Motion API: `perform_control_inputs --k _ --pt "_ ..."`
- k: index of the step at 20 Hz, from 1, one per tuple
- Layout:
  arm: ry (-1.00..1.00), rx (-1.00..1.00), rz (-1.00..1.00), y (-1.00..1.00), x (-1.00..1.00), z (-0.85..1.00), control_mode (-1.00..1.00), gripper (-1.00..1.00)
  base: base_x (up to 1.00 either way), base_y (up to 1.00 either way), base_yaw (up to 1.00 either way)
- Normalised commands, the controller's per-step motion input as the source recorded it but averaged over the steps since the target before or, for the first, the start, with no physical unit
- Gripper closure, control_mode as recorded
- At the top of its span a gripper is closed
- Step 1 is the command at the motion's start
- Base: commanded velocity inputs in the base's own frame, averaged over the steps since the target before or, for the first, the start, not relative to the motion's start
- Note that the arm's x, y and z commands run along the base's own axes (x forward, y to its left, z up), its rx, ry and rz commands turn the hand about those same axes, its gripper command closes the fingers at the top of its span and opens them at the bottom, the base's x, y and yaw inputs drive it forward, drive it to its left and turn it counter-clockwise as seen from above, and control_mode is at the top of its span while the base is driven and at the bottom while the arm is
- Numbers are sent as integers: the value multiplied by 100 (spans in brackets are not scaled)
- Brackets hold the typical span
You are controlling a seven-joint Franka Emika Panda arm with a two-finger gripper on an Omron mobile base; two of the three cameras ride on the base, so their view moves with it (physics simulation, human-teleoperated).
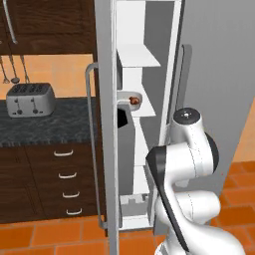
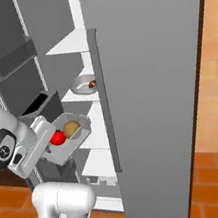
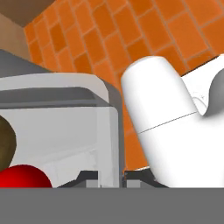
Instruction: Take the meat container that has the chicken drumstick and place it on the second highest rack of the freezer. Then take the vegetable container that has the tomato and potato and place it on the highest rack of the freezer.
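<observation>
The meat container (image 2: 83, 85) with the chicken drumstick (image 2: 92, 84) already sat on a white shelf inside the open freezer (image 2: 150, 73), the second one down as far as the right base view showed, so the first half of the task looked done. The step in hand was the second one: the gripper (image 3: 110, 176) was clamped on the near wall of the vegetable container (image 2: 73, 132), one fingertip on either side of that wall, and it held the tray in the air just in front of the freezer opening, below the level of the drumstick's shelf. The tomato (image 2: 58, 138) and the potato (image 2: 72, 128) lay side by side in the tray (which hung slightly tilted, so both could roll). The next move, as I judged it, called for lifting the tray well above the meat container to the highest shelf (image 2: 69, 43), keeping it level, then sliding it inward past the shelf edge before letting go.
</observation>
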Motion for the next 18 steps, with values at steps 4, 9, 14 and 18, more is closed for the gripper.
perform_control_inputs --k 4,9,14,18 --pt "0 0 0 0 0 0 100 100 41 -4 19" --pt "0 0 0 0 0 0 100 100 25 -3 35" --pt "0 0 0 0 0 0 100 100 68 -25 31" --pt "0 0 0 0 0 0 100 100 50 -37 20"
